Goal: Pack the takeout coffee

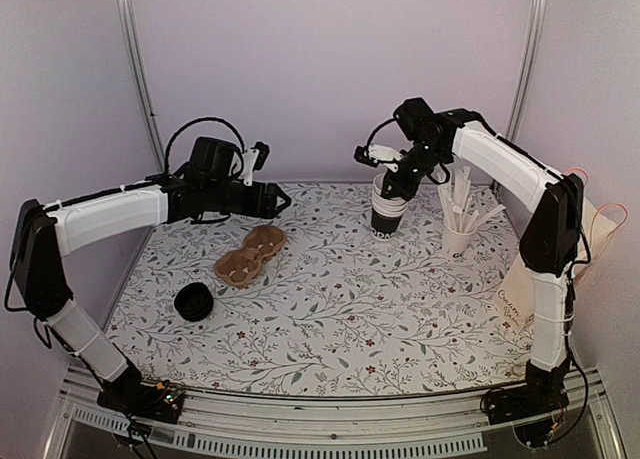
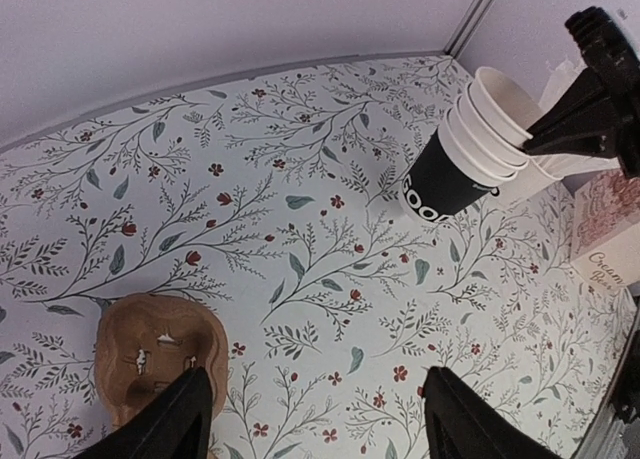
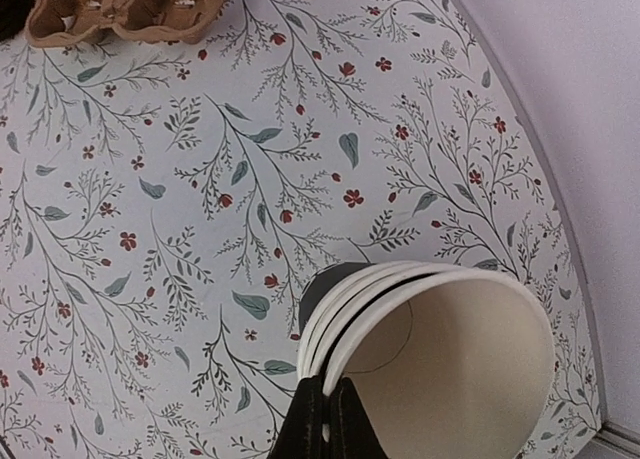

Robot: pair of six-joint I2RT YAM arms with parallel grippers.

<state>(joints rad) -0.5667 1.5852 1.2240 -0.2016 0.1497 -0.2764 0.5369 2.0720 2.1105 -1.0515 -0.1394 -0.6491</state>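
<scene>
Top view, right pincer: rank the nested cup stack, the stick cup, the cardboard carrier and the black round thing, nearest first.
1. The stack of nested cups, directly under the right pincer, which pinches its top rim.
2. The stick cup, to the right of the stack.
3. The cardboard carrier, left of centre.
4. The black round object, farther left and nearer the arm bases.

Left arm [image 1: 105, 217]: white padded sleeves, black joints, black cable [image 1: 205, 119] looping above wrist. Right arm [image 1: 505, 161] matches it, white part near wrist. Left gripper [image 2: 315, 424]: black pointed fingers [image 2: 170, 419]. Black bases [image 1: 150, 399], wires trailing.
</scene>
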